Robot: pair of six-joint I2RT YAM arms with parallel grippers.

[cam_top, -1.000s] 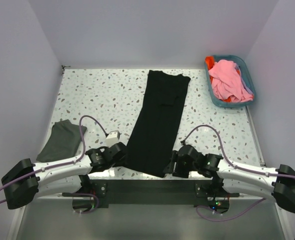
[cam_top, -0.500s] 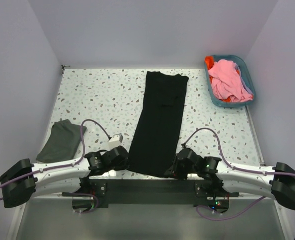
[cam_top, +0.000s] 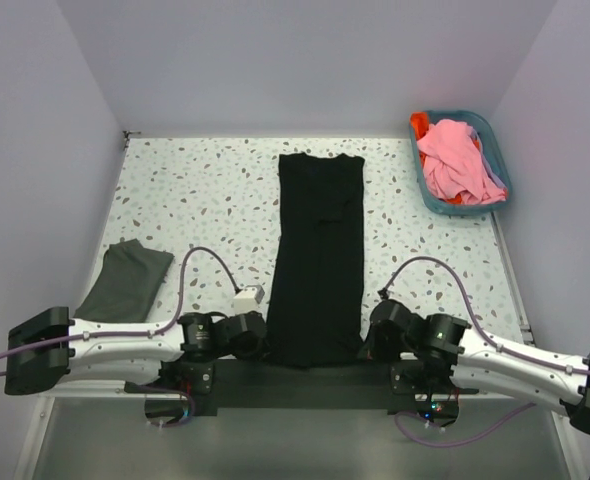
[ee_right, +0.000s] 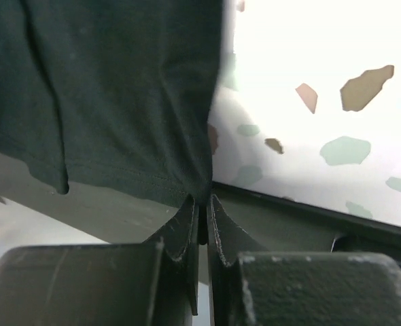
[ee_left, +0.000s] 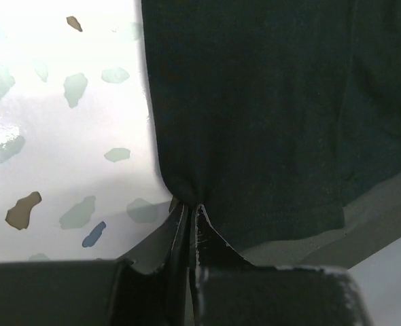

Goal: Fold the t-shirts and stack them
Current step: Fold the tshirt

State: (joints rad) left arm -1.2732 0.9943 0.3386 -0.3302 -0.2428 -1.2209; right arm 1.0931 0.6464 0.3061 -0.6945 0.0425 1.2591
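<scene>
**Both near corners of the black shirt pinched, ready for the next fold**

The black t-shirt point(cam_top: 320, 255) lies as a long, narrow strip down the middle of the tabletop point(cam_top: 195, 190). Its far end points at the back wall and its hem sits at the near edge, right in front of the arm bases.

Your left tool point(ee_left: 189, 208) is closed down on the near-left corner of that hem. The wrist view shows cloth gathered into a small pucker between the fingers. Your right tool point(ee_right: 202, 204) is closed the same way on the near-right corner, with only a sliver of fabric in the slit.

Holding both corners at once makes sense. The hem comes up level, the strip keeps its width, and you can carry it away from you over the rest of the shirt in one even fold.

Both bites look shallow, so I'd expect a corner could slip if you lift fast or let the arms drift apart.

The dark grey t-shirt point(cam_top: 127, 282) sits folded at the left side of the tabletop, well apart from the black one, and looks like the likely place to stack. The pink t-shirt point(cam_top: 460, 160) and orange-red t-shirt point(cam_top: 419, 126) lie bunched in the basket point(cam_top: 422, 185) at the far right, not yet folded.
</scene>
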